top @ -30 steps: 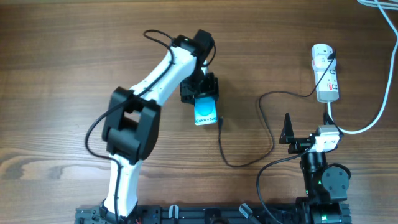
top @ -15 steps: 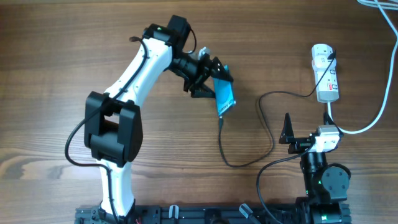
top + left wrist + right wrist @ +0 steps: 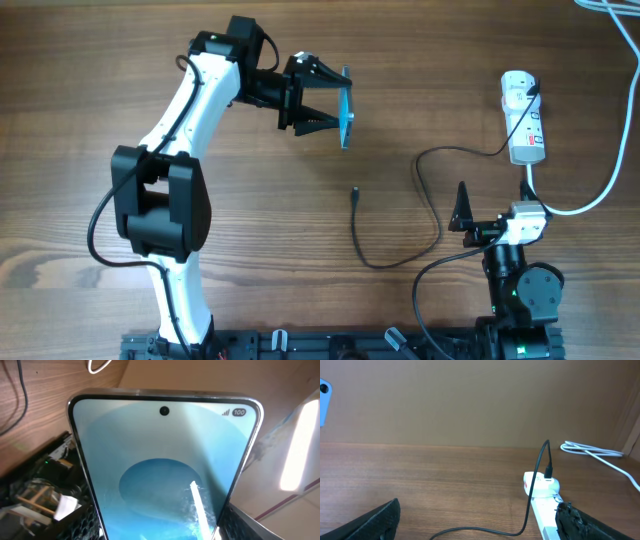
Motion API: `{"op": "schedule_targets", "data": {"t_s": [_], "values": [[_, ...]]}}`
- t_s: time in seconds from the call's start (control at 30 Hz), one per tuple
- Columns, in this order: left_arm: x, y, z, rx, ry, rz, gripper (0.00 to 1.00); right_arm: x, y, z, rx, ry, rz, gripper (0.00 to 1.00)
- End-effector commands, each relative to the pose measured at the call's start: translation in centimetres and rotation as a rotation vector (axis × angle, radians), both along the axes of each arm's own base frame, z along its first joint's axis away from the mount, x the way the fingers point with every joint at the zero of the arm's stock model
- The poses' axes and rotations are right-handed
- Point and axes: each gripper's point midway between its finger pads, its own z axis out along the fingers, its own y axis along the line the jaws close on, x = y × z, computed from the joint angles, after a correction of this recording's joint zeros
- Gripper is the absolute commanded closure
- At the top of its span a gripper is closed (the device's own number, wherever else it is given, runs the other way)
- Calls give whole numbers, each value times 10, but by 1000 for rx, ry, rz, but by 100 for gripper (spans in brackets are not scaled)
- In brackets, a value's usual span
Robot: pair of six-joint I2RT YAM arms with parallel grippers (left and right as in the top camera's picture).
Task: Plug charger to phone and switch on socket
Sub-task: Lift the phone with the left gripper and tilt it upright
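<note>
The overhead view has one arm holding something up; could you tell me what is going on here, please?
The left gripper is shut on the flat smartphone with the glowing cyan screen, holding it up, edge-on to the overhead camera. The thin black charger cable lies on the wooden table, one end plugged into the white plastic power strip, its connector tip free and not in the phone. The right gripper hangs open near its base, holding nothing.

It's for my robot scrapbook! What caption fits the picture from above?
Left gripper holds the phone on edge while the charger's loose tip lies on the table, far end in the socket.
</note>
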Motion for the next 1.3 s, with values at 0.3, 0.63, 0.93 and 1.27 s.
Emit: {"op": "schedule_targets", "data": {"t_s": [0.3, 0.63, 0.93, 1.27], "values": [[-3, 3, 32, -39, 143, 8, 32, 0, -4, 3, 0, -13, -21, 0], [2, 10, 32, -41, 142, 28, 32, 0, -4, 3, 0, -13, -21, 0], [16, 32, 32, -45, 141, 87, 32, 0, -4, 3, 0, -13, -21, 0], [18, 34, 32, -45, 141, 92, 32, 0, -4, 3, 0, -13, -21, 0]]}}
